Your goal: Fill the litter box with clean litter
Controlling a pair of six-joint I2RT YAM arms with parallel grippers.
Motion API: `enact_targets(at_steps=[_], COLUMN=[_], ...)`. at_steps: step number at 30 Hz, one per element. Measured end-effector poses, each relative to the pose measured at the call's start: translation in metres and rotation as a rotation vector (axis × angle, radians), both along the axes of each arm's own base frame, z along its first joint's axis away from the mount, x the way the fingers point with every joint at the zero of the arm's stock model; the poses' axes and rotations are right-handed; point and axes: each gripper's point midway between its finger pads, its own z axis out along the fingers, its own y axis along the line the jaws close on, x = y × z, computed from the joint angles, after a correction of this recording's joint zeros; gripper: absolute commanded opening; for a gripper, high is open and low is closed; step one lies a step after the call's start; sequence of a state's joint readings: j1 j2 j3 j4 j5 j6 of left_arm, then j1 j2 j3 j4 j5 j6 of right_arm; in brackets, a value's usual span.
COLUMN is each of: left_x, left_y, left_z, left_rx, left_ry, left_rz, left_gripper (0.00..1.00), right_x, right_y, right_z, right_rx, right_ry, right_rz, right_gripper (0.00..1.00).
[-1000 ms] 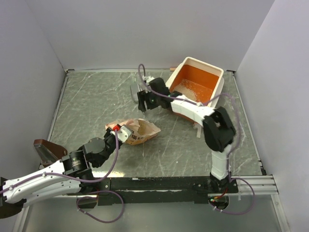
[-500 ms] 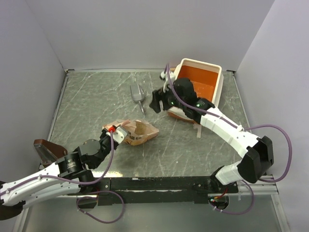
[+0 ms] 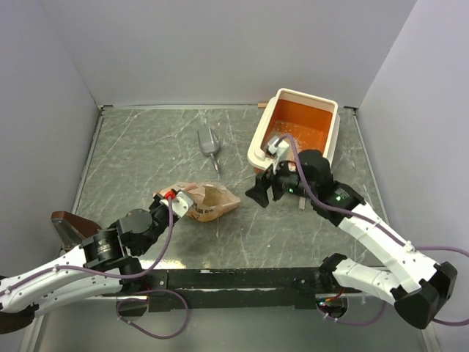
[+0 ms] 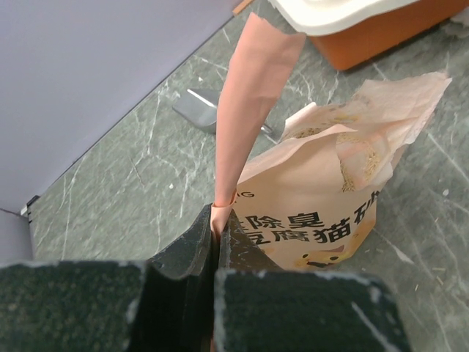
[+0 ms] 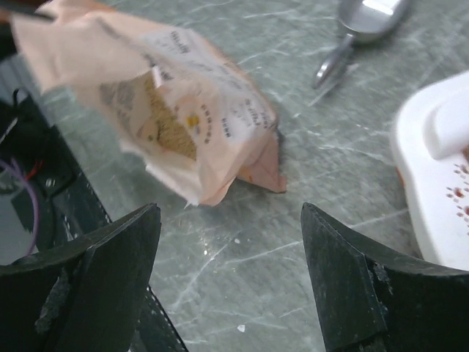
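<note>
The litter box (image 3: 257, 150) stands at the back right, orange inside with a cream rim; its rim also shows in the right wrist view (image 5: 432, 191) and the left wrist view (image 4: 344, 11). A thin scatter of clean litter (image 3: 294, 135) lies on its floor. The pink-orange paper bag (image 3: 209, 199) lies mid-table, mouth open, beige granules visible inside (image 5: 172, 125). My left gripper (image 3: 178, 196) is shut on the bag's left flap (image 4: 245, 110). My right gripper (image 3: 262, 196) is open and empty, just right of the bag's mouth and in front of the box.
A small grey metal scoop (image 3: 209, 144) lies on the table behind the bag, left of the box; it also shows in the right wrist view (image 5: 359, 29). A brown object (image 3: 69, 227) sits by the left wall. Walls enclose the table.
My right arm has swung back from the scoop area towards the front, leaving the scoop on the table, and its gripper now sits beside the bag's mouth. My left gripper has kept hold of the bag.
</note>
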State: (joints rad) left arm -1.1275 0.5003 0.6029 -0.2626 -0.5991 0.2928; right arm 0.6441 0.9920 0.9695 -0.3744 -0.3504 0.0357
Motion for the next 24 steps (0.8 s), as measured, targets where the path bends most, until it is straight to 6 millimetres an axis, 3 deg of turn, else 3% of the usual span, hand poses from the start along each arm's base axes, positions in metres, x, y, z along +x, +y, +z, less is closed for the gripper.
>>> enact_targets(at_steps=[8, 16, 24], left_x=[-0.003, -0.009, -0.010], left_y=[0.005, 0.014, 0.016], left_z=[0.000, 0.002, 0.002], left_rx=[0.026, -0.002, -0.010], left_ry=[0.029, 0.025, 0.020], left_rz=[0.002, -0.002, -0.002], left_gripper=[0.01, 0.01, 0.01], right_x=[-0.033, -0.035, -0.023], right_y=[0.017, 0.040, 0.073], right_z=[-0.057, -0.060, -0.062], right_rx=[-0.084, -0.082, -0.068], right_ry=[-0.004, -0.083, -0.102], right_rz=[0.255, 0.408, 0.493], right_gripper=[0.84, 0.85, 0.84])
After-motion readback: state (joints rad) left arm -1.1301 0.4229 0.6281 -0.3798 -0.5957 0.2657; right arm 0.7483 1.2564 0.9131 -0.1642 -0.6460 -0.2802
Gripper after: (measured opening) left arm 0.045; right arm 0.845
